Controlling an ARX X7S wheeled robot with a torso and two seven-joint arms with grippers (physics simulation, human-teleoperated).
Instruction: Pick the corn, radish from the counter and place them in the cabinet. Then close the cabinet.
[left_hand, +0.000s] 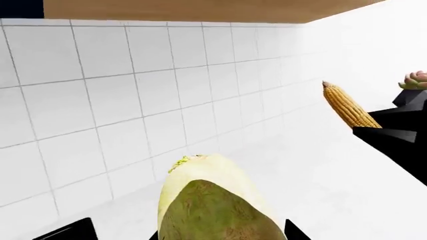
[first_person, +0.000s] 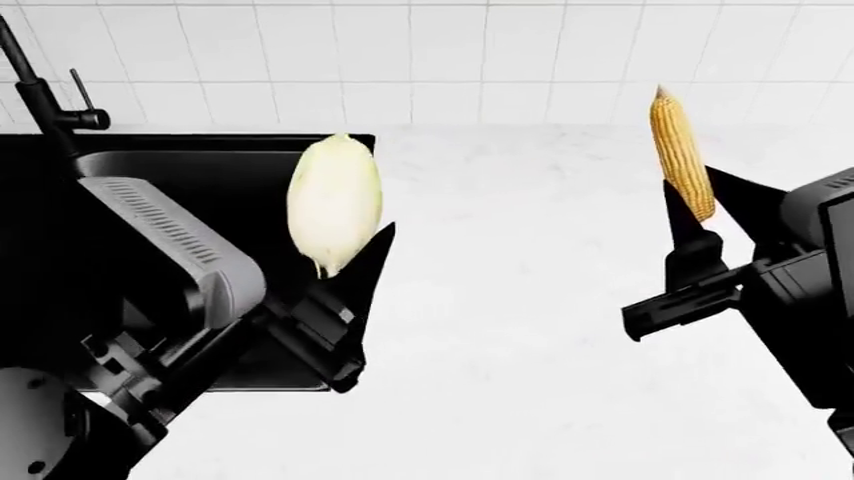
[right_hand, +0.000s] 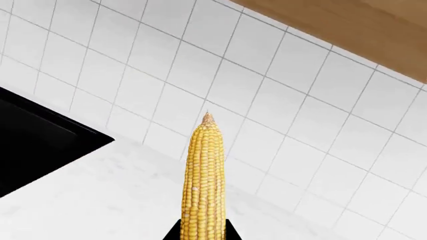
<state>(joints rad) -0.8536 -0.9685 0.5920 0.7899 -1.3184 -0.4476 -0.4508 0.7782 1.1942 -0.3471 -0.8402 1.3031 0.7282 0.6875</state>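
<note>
My left gripper (first_person: 350, 268) is shut on the radish (first_person: 334, 203), a plump cream root with an olive tinge, held upright above the sink's edge; it fills the left wrist view (left_hand: 213, 200). My right gripper (first_person: 714, 215) is shut on the corn (first_person: 681, 152), a slim yellow cob held upright above the white marble counter (first_person: 521, 300). The corn also shows in the right wrist view (right_hand: 203, 185) and in the left wrist view (left_hand: 350, 106). A wooden cabinet underside (right_hand: 347, 30) shows above the tiled wall; its door is out of view.
A black sink (first_person: 187, 170) with a black faucet (first_person: 40, 95) lies at the left. A white tiled wall (first_person: 441, 60) runs behind the counter. A small green succulent (left_hand: 415, 80) stands beyond the right arm.
</note>
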